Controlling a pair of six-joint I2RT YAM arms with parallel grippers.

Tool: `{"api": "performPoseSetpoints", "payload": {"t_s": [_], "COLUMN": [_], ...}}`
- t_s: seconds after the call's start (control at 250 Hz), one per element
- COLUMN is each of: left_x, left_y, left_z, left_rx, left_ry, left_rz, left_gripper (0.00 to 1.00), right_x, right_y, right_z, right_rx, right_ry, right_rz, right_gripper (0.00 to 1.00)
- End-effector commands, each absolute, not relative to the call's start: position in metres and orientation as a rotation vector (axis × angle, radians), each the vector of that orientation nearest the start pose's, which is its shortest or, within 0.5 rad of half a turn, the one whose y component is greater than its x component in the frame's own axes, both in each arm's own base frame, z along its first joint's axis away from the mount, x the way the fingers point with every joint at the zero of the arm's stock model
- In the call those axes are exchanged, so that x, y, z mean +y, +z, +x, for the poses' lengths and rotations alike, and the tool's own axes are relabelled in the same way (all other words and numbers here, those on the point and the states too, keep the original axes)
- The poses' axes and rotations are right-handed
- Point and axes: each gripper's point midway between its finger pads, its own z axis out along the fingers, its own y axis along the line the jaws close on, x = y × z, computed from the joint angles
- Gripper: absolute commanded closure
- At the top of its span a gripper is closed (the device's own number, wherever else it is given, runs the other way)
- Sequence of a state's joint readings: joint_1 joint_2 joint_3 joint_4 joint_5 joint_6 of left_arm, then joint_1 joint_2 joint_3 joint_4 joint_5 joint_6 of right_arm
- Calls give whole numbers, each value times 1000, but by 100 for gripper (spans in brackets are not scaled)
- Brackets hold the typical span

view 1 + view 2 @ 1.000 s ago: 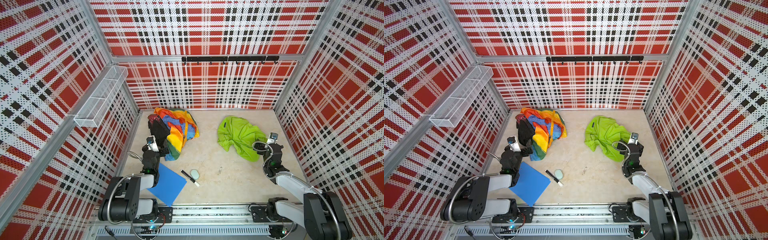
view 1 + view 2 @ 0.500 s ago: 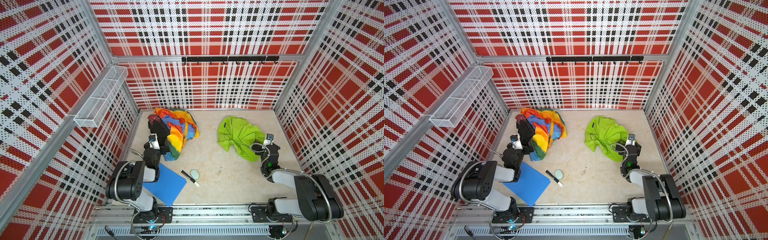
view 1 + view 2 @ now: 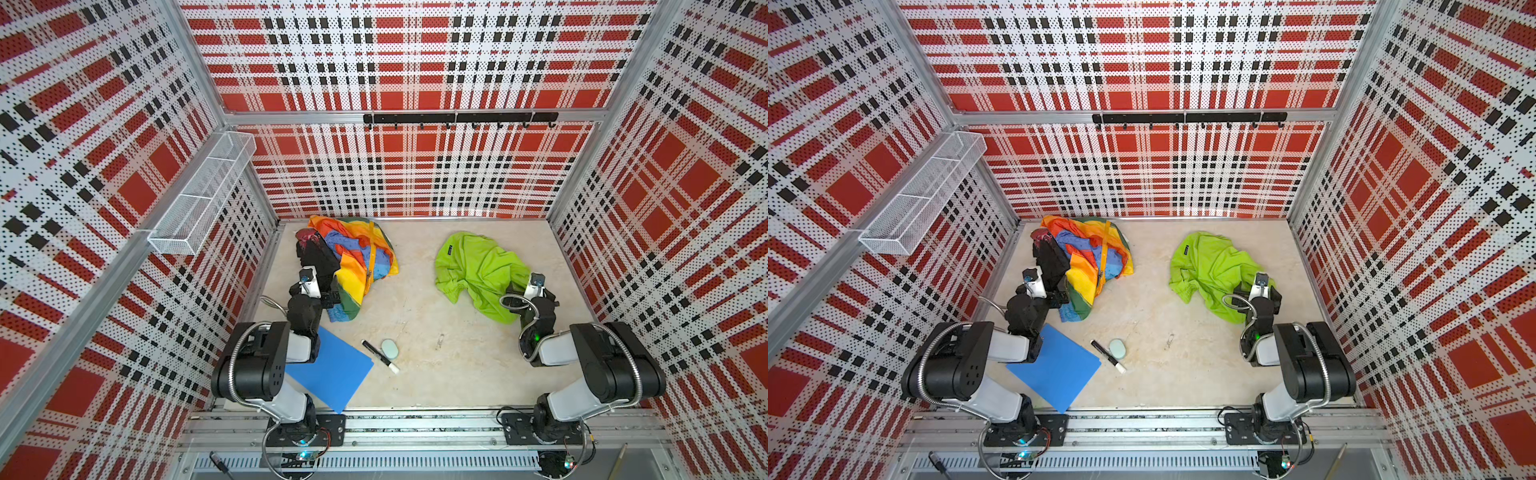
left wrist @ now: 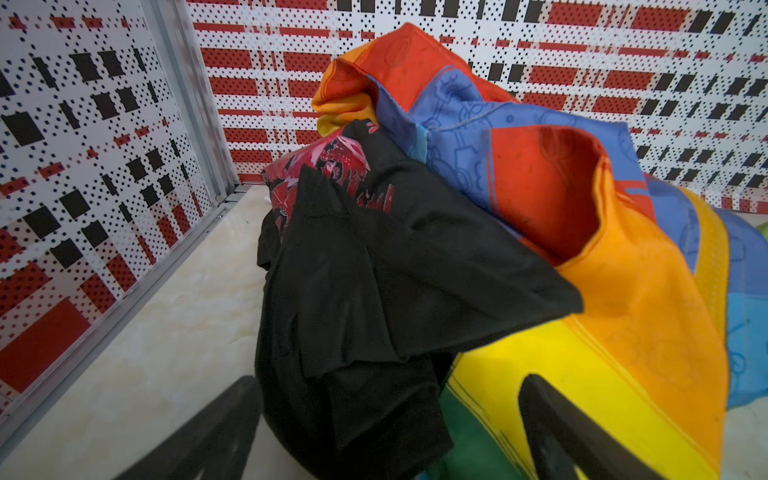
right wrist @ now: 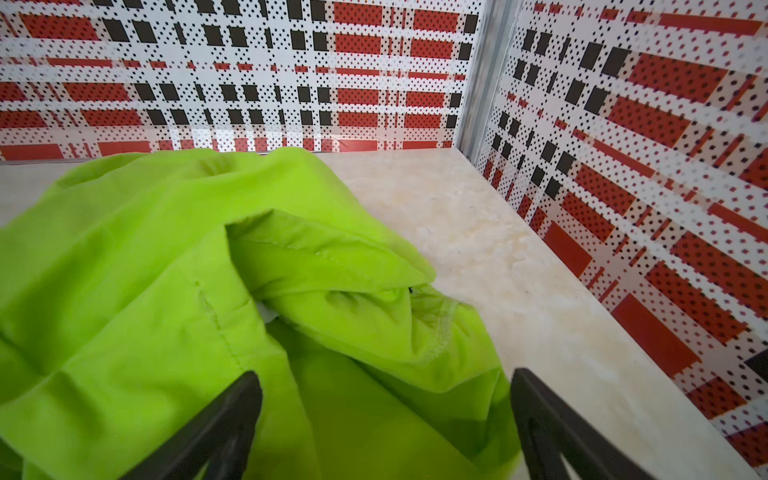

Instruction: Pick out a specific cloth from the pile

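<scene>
Both arms are still reaching out to the fabrics, which lie as they did a second ago. We see the left gripper (image 4: pixel 386 384) with its fingers spread wide and nothing between them. It sits at the near end of the pile (image 3: pixel 353 257), where the black garment (image 4: pixel 374 270) droops over the rainbow fabric (image 4: pixel 623 311). Whether a finger touches the fabric we cannot tell, since the frame edge cuts both fingers off. The right gripper (image 5: pixel 384 376) is likewise spread and holds nothing. The cloth (image 3: pixel 478 270) lies crumpled on the table (image 3: pixel 436 374), well apart from the pile, toward the right wall. Its near edge is hidden under the right wrist in both top views, and in the right wrist view it spreads beneath the parted fingers; contact is unclear to us. Its small dark label (image 3: pixel 450 249) is too small to read. A blue folder (image 3: pixel 332 370) lies near the front, one corner covered by the left arm. Just beside it lie a black marker (image 3: pixel 380 356) and a pale oval object (image 3: pixel 389 348) we cannot identify.
</scene>
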State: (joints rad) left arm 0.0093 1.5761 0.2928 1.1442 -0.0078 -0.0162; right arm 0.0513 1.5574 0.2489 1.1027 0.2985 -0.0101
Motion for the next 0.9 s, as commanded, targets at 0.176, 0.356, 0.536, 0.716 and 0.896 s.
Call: {"api": "performPoseSetpoints", "payload": {"t_s": [0.176,0.356,0.536,0.716,0.896], "left_x": [5,5,5,5,6], "left_y": [132,133,132,132,132], "left_z": [395,395,395,395,396], "left_rx": [1690,1689,1690,1691,1695], "left_ry": [15,14,15,16,11], "left_rz": [-21,-23,-21,-21,-21], "left_gripper": [1,1,1,1,1], "right_x": [-32,-31,-5,-13,-13], "right_y": [141,141,142,139,139], "right_z": [381,381,383,387,387], "right_rx": [1631,1632,1628,1656,1655], "right_ry": [-202,-197,-105,-116,-116], "right_rz": [169,163,-4,40,39], "right_gripper": [0,0,0,0,0]}}
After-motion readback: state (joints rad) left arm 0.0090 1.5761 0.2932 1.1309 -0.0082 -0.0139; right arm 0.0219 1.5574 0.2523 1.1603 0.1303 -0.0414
